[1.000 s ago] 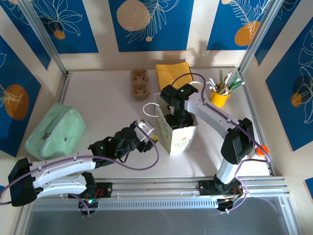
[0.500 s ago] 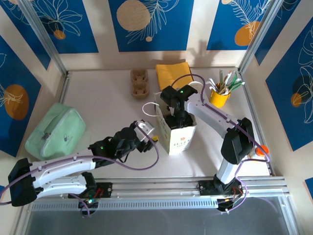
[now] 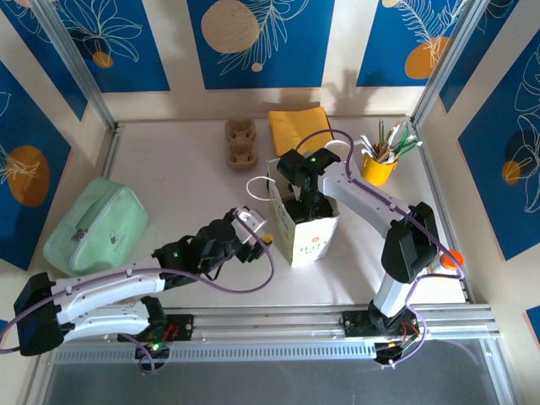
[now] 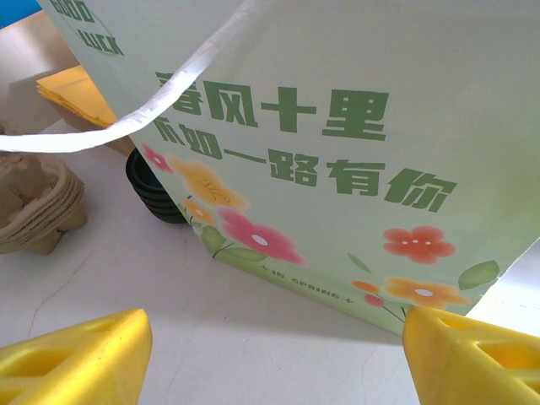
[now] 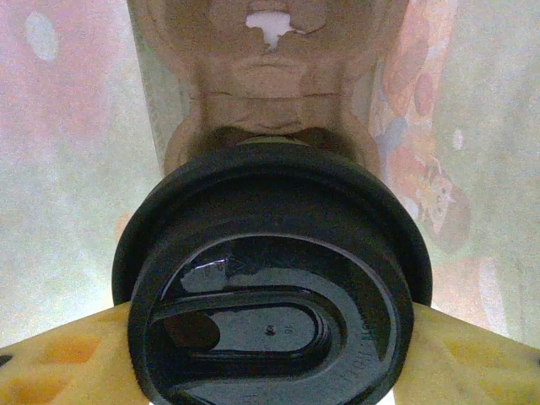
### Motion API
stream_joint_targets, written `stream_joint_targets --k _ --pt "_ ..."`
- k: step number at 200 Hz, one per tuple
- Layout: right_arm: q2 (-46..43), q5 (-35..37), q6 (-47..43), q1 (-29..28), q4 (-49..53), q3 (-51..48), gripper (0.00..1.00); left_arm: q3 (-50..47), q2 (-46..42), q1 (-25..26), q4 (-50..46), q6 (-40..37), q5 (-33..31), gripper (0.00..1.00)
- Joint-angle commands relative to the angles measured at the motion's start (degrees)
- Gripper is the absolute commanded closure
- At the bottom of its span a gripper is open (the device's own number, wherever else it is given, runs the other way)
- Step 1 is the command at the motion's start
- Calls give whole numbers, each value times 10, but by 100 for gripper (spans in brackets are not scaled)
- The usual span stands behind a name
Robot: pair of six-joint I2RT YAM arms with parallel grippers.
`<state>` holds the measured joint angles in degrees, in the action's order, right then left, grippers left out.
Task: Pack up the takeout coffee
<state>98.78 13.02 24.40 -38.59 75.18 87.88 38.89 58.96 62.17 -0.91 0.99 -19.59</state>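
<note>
The coffee (image 5: 270,295) sits low in the centre of the right wrist view, seen from straight above. Its black lid faces the camera and the paper cup under it is hidden. It hangs inside the bag (image 3: 314,240), over a brown pulp carrier (image 5: 270,76) that lies deeper in the bag, toward the top of that frame. Whether the cup's base already touches the carrier cannot be told.

The right gripper (image 5: 270,371) clasps the coffee, with one yellow finger (image 5: 59,363) at the lower left and the other at the lower right, both tucked under the lid's rim. In the top view it is down in the bag's mouth, mid-frame. The left gripper (image 4: 278,354) is spread wide with nothing between its tips, just beside the bag's printed face.

By its look, the cup is light, thin-walled and easy to crush. Too hard a squeeze would likely dent it or pop the lid. The best hold is on the wall just below the rim, where the rolled edge and lid stiffen it. It should be kept upright, since the tapered paper may slip downward and any contents could spill.
</note>
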Motion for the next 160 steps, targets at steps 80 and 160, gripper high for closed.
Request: stream_joint_targets --k 80,160 --pt "15 -29 -6 -1 -25 -31 46 4 -14 6 -1 1 -6 22" --pt "37 -40 -8 -1 -42 -43 45 7 -15 6 -1 -1 -6 22"
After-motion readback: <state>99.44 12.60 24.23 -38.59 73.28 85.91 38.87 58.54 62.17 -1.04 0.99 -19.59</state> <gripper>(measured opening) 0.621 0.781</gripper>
